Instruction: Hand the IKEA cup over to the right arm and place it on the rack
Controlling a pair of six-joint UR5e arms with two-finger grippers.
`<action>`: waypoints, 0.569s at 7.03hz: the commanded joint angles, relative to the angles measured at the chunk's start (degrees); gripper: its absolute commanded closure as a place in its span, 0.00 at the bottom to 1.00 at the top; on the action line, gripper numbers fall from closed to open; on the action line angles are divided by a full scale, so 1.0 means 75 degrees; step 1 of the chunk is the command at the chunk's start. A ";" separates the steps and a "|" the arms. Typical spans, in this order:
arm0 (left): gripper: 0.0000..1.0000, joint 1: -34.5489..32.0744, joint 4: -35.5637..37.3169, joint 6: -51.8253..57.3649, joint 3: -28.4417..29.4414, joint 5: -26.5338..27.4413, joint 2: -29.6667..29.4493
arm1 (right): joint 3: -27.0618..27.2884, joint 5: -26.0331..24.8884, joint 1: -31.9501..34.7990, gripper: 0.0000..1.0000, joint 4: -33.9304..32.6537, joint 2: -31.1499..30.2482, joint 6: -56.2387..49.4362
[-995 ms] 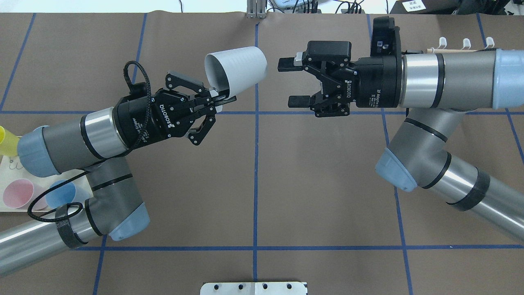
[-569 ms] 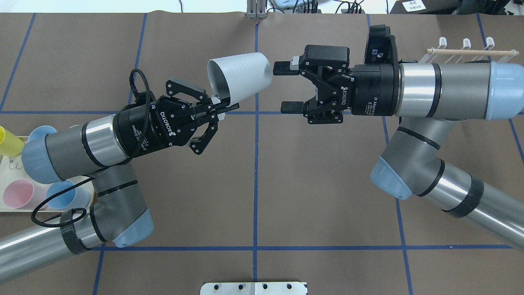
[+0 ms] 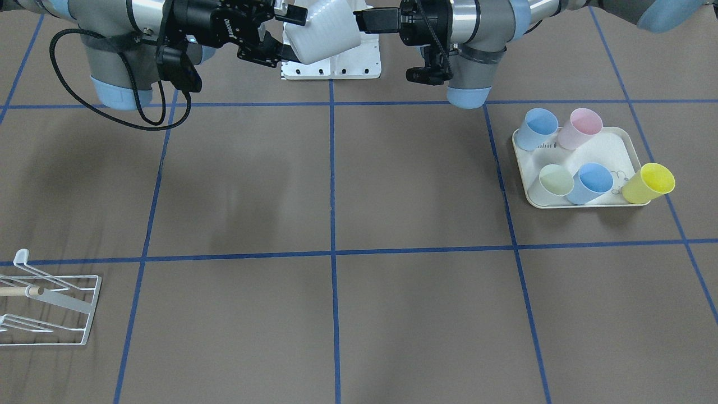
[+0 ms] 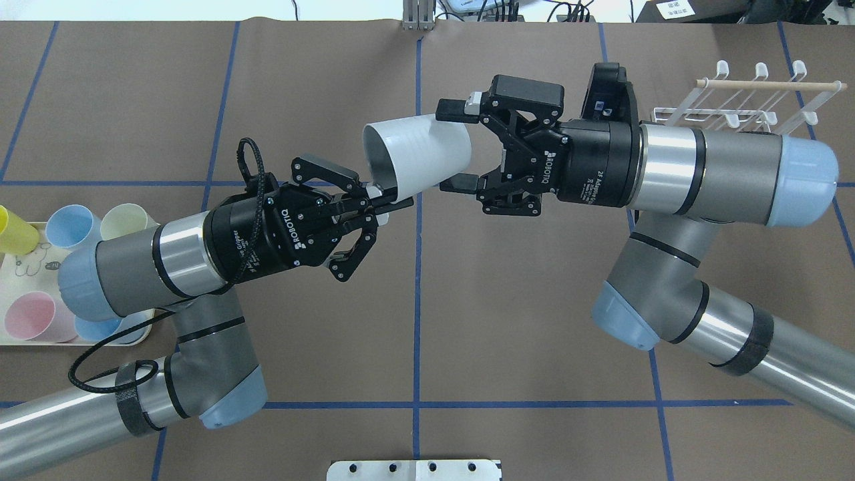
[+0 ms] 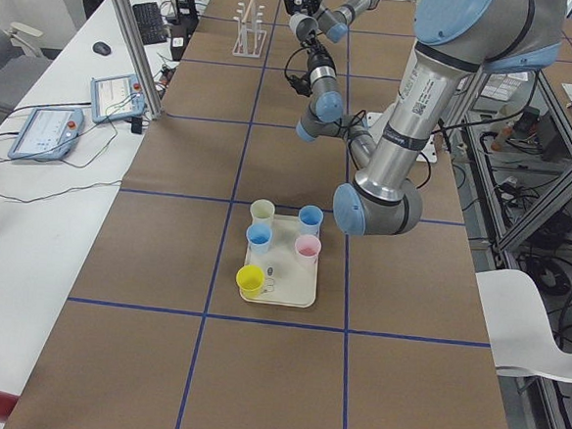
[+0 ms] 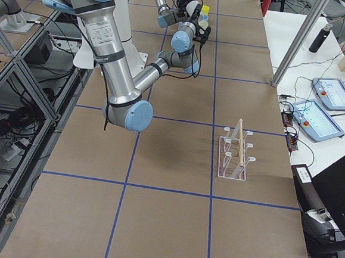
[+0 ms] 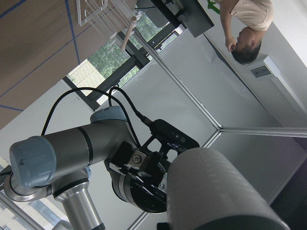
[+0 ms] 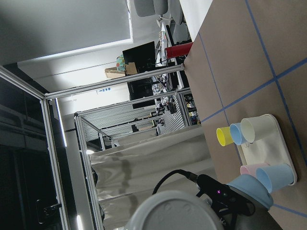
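Aloft, cup (image 4: 417,155) inside spread right hand (image 4: 454,145)

Brown paper-covered table (image 4: 534,300), squared off by blue tape lines (image 4: 417,300). Well behind the left gripper (image 4: 391,204), out past that arm's elbow: cream rectangular plastic tray (image 3: 608,151), flat on the paper, loaded with pastel cups (image 3: 586,126). Behind the right gripper (image 4: 455,145), just past its wrist on the far side: small white wire rack (image 4: 735,110) with a pale wooden rod (image 4: 768,85) through it. Well back from both grippers, at the robot's edge: white metal plate (image 4: 414,469) with a row of holes.
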 commanded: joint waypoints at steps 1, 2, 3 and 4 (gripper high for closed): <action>1.00 0.0068 -0.0044 0.0001 0.0009 0.0020 -0.0008 | 0.0013 -0.0163 -0.0030 0.08 0.0040 0.0000 0.0015; 1.00 0.0080 -0.0218 0.0001 0.0067 0.0031 0.0003 | 0.0001 -0.0326 -0.0053 0.10 0.0168 0.0000 0.0050; 1.00 0.0080 -0.0255 0.0001 0.0068 0.0031 0.0003 | 0.0001 -0.0340 -0.0077 0.11 0.0180 -0.0012 0.0225; 1.00 0.0080 -0.0267 0.0013 0.0056 0.0078 -0.0008 | 0.0001 -0.0351 -0.0135 0.11 0.0192 -0.0012 0.0226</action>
